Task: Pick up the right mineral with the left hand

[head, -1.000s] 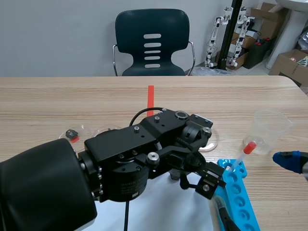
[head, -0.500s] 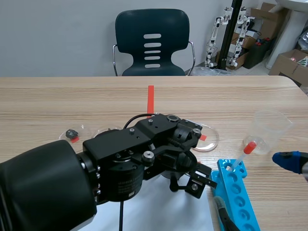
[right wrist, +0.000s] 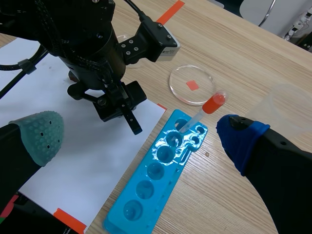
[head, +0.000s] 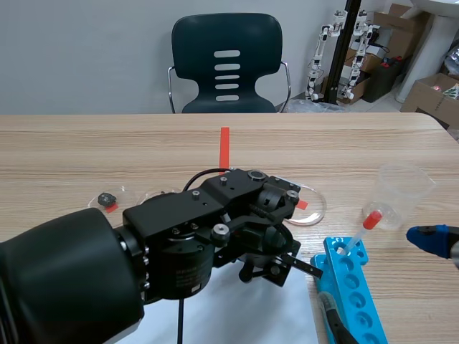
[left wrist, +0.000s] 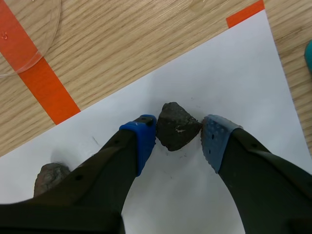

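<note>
The right mineral [left wrist: 176, 126], a dark grey rough stone, lies on the white paper [left wrist: 234, 87]. My left gripper [left wrist: 178, 136] is shut on it, with one blue pad pressed against each side. A second, lighter stone [left wrist: 51, 176] rests on the paper beside the left finger. In the scene view the left arm's bulk hides both stones, and its gripper [head: 269, 269] points down at the paper. My right gripper [right wrist: 139, 134] stands open, raised at the right side of the table, holding nothing.
A blue well tray [head: 351, 287] with a red-capped pipette [head: 362, 229] leaning in it lies right of the paper. A clear plastic cup [head: 403, 190] stands behind it. Petri dishes [head: 308, 204] sit behind the paper, one at the left [head: 107, 197] holding a small dark piece.
The left gripper's fingers have closed from wide apart onto the right mineral. The left wrist shifted slightly left and down. The right arm has not moved.
</note>
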### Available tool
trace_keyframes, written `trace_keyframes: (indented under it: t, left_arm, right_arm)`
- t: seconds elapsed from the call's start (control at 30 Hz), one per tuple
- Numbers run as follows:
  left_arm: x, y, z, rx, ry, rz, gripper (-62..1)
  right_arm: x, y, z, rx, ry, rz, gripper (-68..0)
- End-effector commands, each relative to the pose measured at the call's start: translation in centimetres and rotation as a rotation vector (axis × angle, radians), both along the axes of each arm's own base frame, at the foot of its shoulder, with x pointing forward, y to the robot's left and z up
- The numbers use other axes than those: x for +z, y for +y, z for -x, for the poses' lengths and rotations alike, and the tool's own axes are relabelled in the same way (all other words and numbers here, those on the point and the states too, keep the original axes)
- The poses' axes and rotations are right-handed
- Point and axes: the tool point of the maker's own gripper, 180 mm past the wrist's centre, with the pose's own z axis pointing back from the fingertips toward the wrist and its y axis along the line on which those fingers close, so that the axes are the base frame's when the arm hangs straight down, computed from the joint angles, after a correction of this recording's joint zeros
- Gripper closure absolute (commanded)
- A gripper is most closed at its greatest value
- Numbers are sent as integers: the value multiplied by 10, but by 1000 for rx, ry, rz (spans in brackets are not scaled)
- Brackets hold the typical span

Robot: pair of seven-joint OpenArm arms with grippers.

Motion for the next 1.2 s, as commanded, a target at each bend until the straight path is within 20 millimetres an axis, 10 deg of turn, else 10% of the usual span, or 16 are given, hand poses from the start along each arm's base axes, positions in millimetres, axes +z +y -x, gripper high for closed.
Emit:
trace_keyframes:
  t: [0.0, 0.83, 1.17]
  left_arm:
    - [13, -20, -3, -11, -19, 49, -213]
    - [30, 1, -22, 126, -58, 132, -143]
    - [71, 35, -31, 143, -243, 215, -143]
  right_arm:
    - [4, 0, -1, 2, -15, -9, -679]
    - [4, 0, -1, 2, -15, -9, -679]
    - [4, 0, -1, 2, -15, -9, -679]
